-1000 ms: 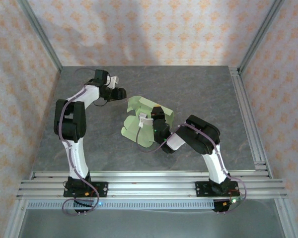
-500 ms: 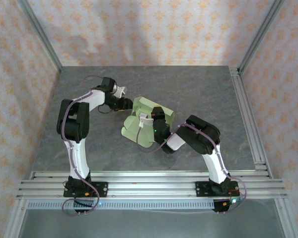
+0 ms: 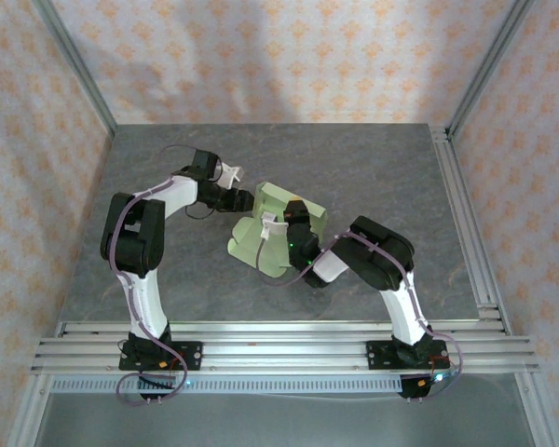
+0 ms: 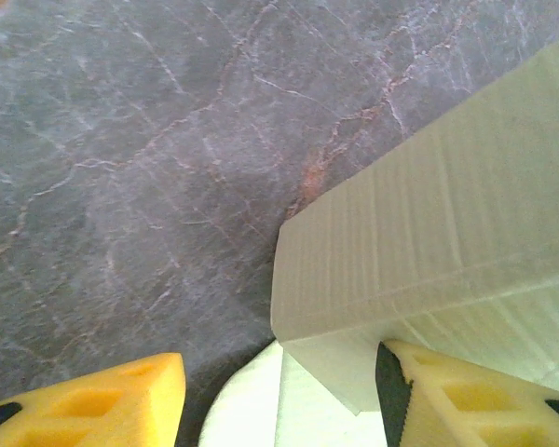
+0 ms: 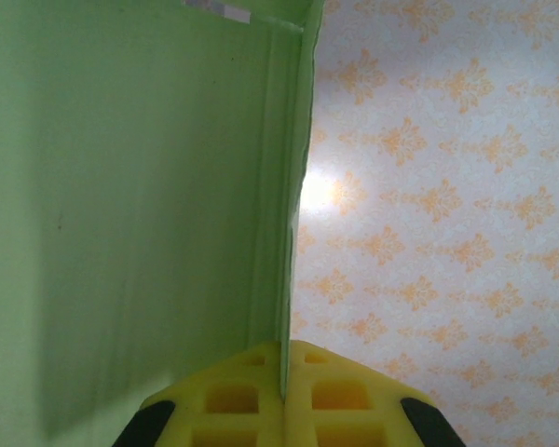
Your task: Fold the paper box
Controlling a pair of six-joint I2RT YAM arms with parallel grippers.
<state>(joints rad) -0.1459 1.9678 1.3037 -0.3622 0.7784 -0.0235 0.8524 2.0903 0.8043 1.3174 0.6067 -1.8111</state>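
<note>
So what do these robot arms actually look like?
The left arm and right arm match: white links, bulky black joints, a thin purplish cable along each. Each end effector's fingers are chunky yellow blocks with square hollows.

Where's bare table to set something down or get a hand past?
Free: table strip along the back wall; right side up to the rail; near strip between the arm bases. Crowded: centre, where left pincer and right pincer meet the paper box.
</note>
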